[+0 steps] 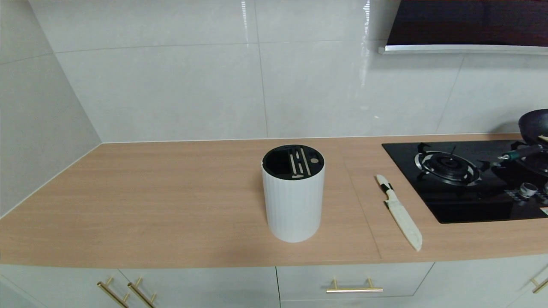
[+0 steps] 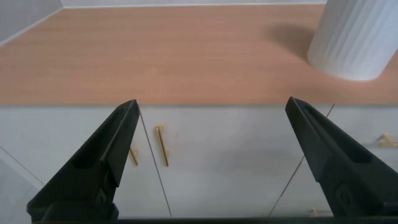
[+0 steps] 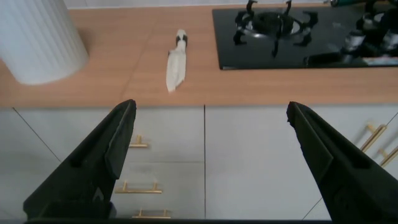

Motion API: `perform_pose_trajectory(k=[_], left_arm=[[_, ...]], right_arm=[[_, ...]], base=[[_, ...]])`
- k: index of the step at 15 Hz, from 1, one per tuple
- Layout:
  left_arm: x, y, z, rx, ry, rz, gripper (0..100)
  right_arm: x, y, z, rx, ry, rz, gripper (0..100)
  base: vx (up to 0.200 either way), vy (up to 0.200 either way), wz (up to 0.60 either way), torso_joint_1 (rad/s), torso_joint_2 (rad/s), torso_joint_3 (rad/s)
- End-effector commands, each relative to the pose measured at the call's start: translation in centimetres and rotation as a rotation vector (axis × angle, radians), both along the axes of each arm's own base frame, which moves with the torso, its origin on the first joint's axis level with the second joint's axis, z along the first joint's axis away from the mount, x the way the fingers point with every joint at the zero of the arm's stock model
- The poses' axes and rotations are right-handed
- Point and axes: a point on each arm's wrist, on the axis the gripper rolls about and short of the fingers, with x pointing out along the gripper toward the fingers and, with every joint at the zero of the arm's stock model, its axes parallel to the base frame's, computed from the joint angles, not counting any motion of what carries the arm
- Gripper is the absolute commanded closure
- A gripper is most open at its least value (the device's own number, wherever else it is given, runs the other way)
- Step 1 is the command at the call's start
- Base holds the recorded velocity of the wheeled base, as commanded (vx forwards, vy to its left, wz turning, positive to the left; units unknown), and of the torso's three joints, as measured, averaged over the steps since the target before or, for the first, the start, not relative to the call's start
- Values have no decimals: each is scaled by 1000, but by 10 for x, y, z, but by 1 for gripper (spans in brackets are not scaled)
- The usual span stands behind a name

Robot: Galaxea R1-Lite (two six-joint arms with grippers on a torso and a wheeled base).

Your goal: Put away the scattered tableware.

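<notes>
End effectors (image 2: pixel 212 101) (image 3: pixel 211 104) agape; knife (image 1: pixel 398 211) outside slotted holder (image 1: pixel 293 196).

Countertop (image 1: pixel 171 205) is matte wood-grain and looks smooth, like laminate. The white holder (image 1: pixel 293 209) has a ribbed matte shell, plastic by the look, with a black top insert. Knife (image 1: pixel 397 212) has a pale, speckled, matte blade. Hob (image 1: pixel 471 209) is glossy black glass, wall tiles (image 1: pixel 171 85) are shiny too, and the drawer handle (image 1: pixel 354 290) is brass-coloured metal.
</notes>
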Motion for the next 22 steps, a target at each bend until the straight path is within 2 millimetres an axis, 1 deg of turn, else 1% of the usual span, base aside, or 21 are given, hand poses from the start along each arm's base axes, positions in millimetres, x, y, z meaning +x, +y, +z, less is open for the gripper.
perform_pose_trajectory(k=[1,4,15,16,17,18,20,22], left_arm=[[0,0,0,0,1,1,0],[0,0,0,0,1,1,0],[0,0,0,0,1,1,0],[0,0,0,0,3,1,0],[0,0,0,0,3,1,0],[0,0,0,0,3,1,0],[0,0,0,0,3,1,0],[0,0,0,0,3,1,0]], right_arm=[[0,0,0,0,0,1,0],[0,0,0,0,0,1,0],[0,0,2,-17,-6,5,0],[-2,0,10,-12,-29,20,0],[-7,1,56,54,-101,93,0],[0,2,78,76,-68,151,0],[24,4,93,67,57,222,0],[69,7,114,67,228,277,0]], base=[[0,0,0,276,-618,-320],[0,0,0,181,-409,-206],[0,0,0,4,-6,-4],[0,0,0,0,0,0],[0,0,0,0,0,0],[0,0,0,0,0,0],[0,0,0,0,0,0],[0,0,0,0,0,0]])
